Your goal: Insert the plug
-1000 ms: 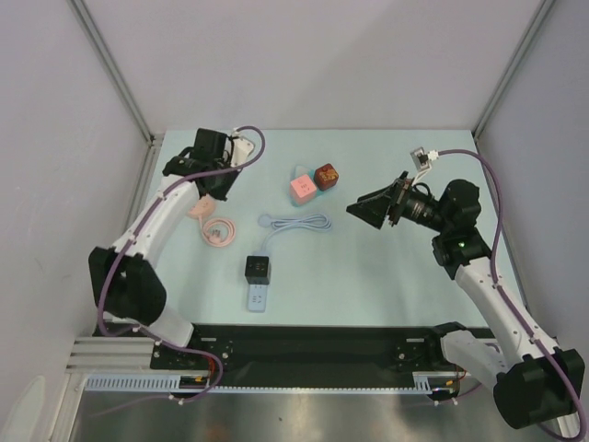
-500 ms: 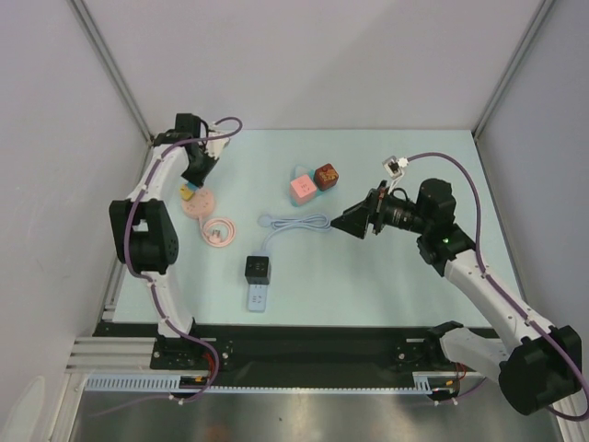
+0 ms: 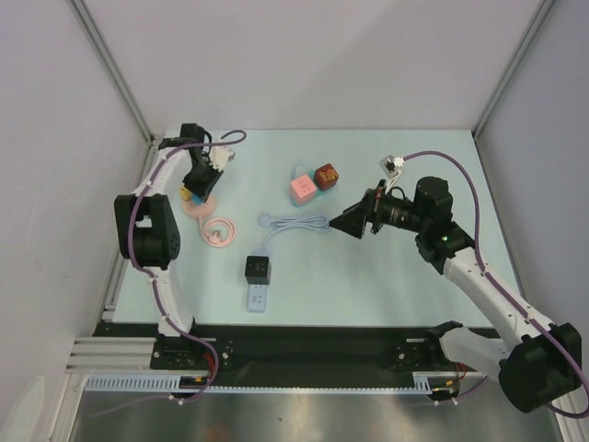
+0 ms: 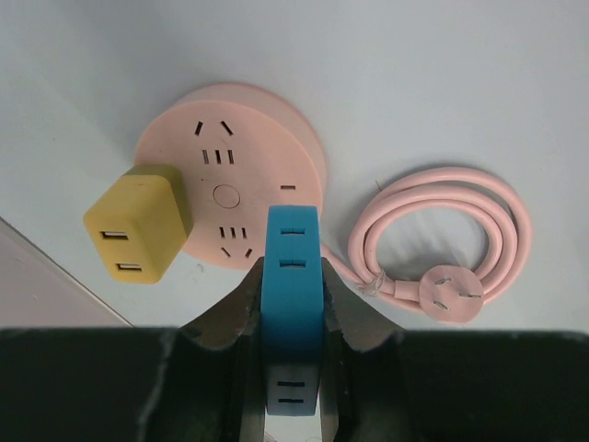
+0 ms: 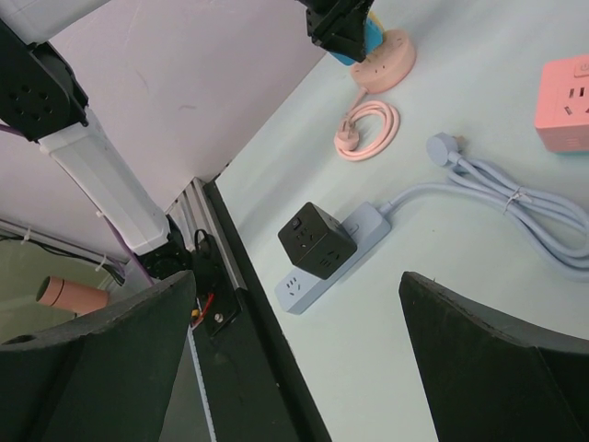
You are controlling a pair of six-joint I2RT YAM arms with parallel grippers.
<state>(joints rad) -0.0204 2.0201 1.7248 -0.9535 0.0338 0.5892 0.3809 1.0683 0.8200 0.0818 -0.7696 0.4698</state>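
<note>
Coiled cord (image 4: 517, 230) beside round socket (image 4: 253, 129)

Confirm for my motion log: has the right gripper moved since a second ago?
Yes. The right gripper has shifted left, toward the bundled pale blue cord, which has not moved.

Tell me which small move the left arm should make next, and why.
Probably press the blue plug gently down. The left gripper holds it over the near edge of the pink socket, beside free slots; the yellow plug occupies another outlet. Whether its pins are seated is hidden.
</note>
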